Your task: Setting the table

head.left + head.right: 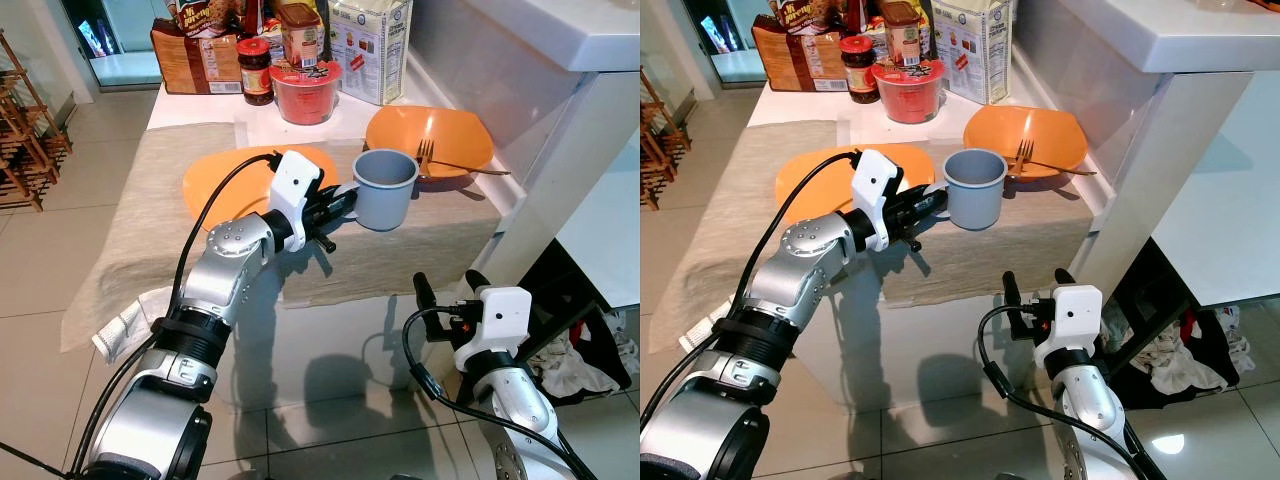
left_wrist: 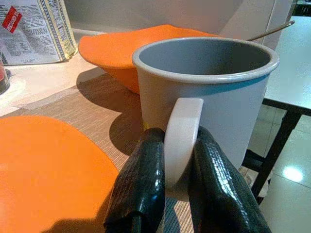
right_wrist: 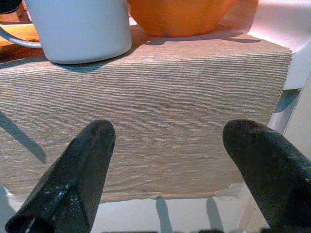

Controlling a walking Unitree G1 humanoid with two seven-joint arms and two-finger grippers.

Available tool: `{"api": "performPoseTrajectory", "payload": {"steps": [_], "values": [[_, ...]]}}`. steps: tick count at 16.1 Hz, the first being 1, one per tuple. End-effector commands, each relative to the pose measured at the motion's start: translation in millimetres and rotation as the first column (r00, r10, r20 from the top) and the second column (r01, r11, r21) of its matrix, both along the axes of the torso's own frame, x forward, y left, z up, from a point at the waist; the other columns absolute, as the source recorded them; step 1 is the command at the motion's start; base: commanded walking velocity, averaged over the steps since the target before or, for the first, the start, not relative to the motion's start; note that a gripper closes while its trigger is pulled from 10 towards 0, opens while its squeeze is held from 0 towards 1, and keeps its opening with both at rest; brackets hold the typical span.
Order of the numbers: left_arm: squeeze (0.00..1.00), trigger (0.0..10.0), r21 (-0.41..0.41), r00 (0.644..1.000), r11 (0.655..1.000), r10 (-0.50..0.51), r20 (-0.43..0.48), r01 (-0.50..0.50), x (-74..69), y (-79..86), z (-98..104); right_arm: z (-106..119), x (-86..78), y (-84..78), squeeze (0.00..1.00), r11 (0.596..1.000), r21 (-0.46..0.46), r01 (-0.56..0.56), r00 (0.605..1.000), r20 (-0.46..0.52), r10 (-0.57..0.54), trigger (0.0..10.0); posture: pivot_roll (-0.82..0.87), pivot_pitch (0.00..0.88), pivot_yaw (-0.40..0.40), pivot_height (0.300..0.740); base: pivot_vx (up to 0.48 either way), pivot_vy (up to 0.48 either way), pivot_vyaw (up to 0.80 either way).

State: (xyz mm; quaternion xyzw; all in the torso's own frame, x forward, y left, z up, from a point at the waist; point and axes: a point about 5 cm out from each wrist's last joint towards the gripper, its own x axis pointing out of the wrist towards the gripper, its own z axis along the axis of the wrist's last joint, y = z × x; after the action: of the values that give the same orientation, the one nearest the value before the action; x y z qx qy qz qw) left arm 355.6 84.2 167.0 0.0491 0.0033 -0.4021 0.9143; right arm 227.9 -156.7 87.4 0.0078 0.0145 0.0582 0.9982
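Head cam: left gripper (image 1: 340, 205) clamped on the handle of the grey mug (image 1: 385, 188). Mug sits upright on the beige table runner (image 1: 170, 190), between the near orange plate (image 1: 235, 185) and the far orange plate (image 1: 430, 138). Fork (image 1: 452, 164) lies on the far plate, handle sticking out over its rim. Behind the plates: red bowl (image 1: 306, 92), red-lidded jar (image 1: 256, 71), printed carton (image 1: 370, 45), brown bag (image 1: 197, 62). Right gripper (image 1: 447, 290) is low in front of the table edge, well apart from the mug, fingers spread

Left wrist: both black fingers (image 2: 141, 187) pinch the pale mug handle (image 2: 181, 141), mug body right behind it, base on the runner. Far plate just past the mug, near plate beside the fingers

Right wrist: fingers (image 3: 73, 174) wide apart, nothing between them, facing the runner's hanging edge. Mug base (image 3: 80, 29) and plate (image 3: 182, 17) sit on top above it
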Motion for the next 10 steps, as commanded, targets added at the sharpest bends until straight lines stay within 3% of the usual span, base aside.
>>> {"api": "performPoseTrajectory", "payload": {"steps": [1,7,9,10], "values": [[0.0,0.0,0.025,0.999,1.0,0.007,0.033,-0.007,-0.2,0.2,1.6,4.2,1.8,0.9,0.0,1.0,-0.006,-0.004,1.0,0.011,0.004,10.0,-0.1,0.011,0.035,0.74,0.0,0.0,0.0],[0.0,0.0,-0.135,0.995,0.99,0.06,0.077,-0.049,3.3,12.2,34.3,1.9,3.0,0.4,0.0,1.0,-0.005,-0.005,1.0,0.006,0.005,10.0,-0.09,0.0,0.033,0.74,0.0,0.0,0.0],[0.0,0.0,-0.166,0.99,0.983,0.095,0.108,-0.077,3.7,21.1,46.5,0.8,3.5,0.3,0.0,1.0,-0.007,-0.008,1.0,0.003,0.008,10.0,-0.09,0.0,0.031,0.74,0.0,0.0,0.0],[0.0,0.0,-0.167,0.974,0.975,0.174,0.145,-0.15,6.8,36.5,54.8,0.0,3.9,0.3,0.0,1.0,-0.008,-0.01,1.0,0.0,0.01,10.0,-0.09,0.0,0.031,0.74,0.0,0.0,0.0]]}}
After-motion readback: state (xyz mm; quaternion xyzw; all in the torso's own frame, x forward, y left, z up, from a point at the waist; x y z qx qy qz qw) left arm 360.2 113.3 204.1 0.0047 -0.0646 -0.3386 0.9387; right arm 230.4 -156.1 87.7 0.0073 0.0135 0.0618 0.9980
